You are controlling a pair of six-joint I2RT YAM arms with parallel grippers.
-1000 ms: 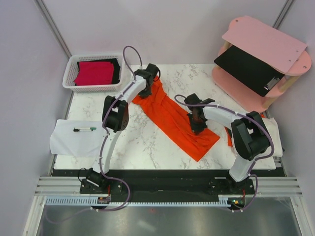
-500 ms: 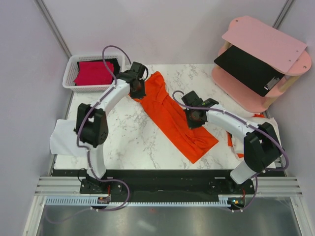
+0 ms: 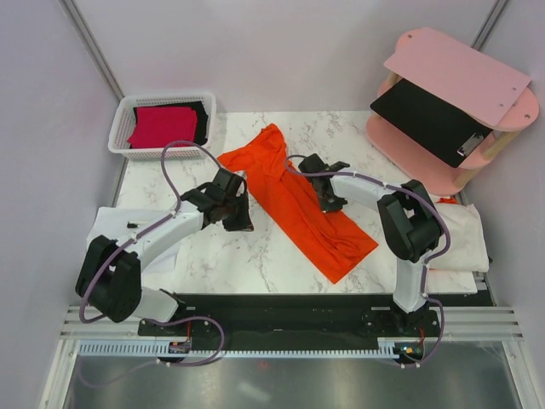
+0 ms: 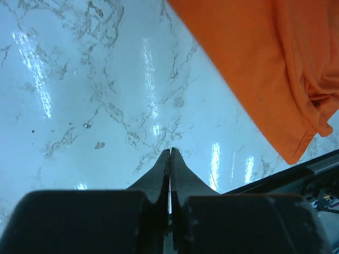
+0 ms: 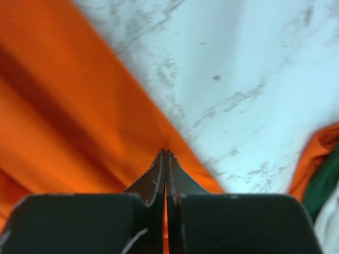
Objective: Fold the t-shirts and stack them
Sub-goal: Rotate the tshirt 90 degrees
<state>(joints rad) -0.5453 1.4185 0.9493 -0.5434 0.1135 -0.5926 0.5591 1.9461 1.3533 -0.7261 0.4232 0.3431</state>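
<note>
A bright orange t-shirt (image 3: pixel 285 192) lies as a long diagonal strip on the marble table, its far end spread out near the basket. My left gripper (image 3: pixel 241 221) is shut and empty, over bare marble just left of the shirt; the orange t-shirt (image 4: pixel 265 63) fills the upper right of the left wrist view, apart from the gripper (image 4: pixel 170 151). My right gripper (image 3: pixel 329 203) is shut, its tips at the shirt's right edge; in the right wrist view the gripper (image 5: pixel 165 152) sits over the orange cloth (image 5: pixel 63 116). A crimson t-shirt (image 3: pixel 162 126) and a black one (image 3: pixel 201 115) lie in the basket.
The white basket (image 3: pixel 119 129) stands at the back left. A pink two-tier shelf (image 3: pixel 460 68) with a black clipboard (image 3: pixel 426 119) stands at the back right. White cloths lie at the left edge (image 3: pixel 115 243) and the right edge (image 3: pixel 467 239). Orange and green fabric (image 5: pixel 320 159) shows at the right.
My left arm swung from the shirt's far end near the basket out over the marble beside it. That end of the shirt now lies spread. My right gripper moved up along the shirt.
</note>
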